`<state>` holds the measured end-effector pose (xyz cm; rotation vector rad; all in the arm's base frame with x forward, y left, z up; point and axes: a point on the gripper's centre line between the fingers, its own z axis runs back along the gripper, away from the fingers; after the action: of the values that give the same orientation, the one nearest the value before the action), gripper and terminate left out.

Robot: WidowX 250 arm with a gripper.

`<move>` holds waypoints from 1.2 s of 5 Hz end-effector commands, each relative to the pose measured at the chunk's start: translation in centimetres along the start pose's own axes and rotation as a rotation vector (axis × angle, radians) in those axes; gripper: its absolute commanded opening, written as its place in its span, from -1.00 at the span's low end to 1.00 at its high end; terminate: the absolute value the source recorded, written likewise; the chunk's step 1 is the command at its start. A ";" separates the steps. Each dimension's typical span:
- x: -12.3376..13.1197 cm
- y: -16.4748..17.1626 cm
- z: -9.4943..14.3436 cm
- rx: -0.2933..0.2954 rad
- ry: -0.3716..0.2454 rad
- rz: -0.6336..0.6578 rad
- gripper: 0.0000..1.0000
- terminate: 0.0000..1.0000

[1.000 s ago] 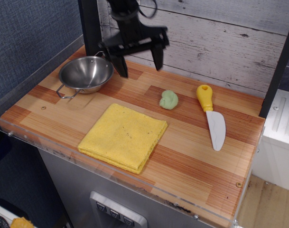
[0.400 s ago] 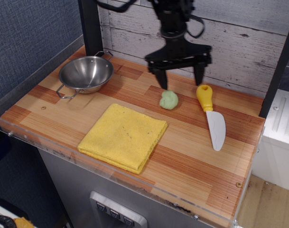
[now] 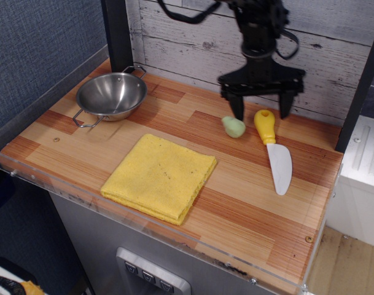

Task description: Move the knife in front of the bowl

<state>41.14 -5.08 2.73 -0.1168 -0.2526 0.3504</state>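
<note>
Shifted rightward from above the green lump, the gripper (image 3: 261,110) now hangs over the hole end of the knife (image 3: 274,149), its two dark prongs spread wide and empty, one on each side of the yellow handle's tip. Whether the prongs touch the wood cannot be told. The green lump (image 3: 233,126) has slid a little to the right and now sits just beside the left prong. The arm's upper part is cut off by the frame's top. The knife lies flat at the right of the table (image 3: 248,203), chunky yellow handle toward the wall, broad rounded white blade toward the front edge. The bowl (image 3: 111,95), shiny steel with thin wire loops, stands well apart at the back left; a folded yellow cloth (image 3: 160,176) lies between them, nearer the front.
</note>
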 end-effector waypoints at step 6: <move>1.6 0.5 7.4 -0.023 -0.103 0.045 -1.00 -1.00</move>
<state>40.09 -3.58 7.23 -0.1068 -0.2701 0.3995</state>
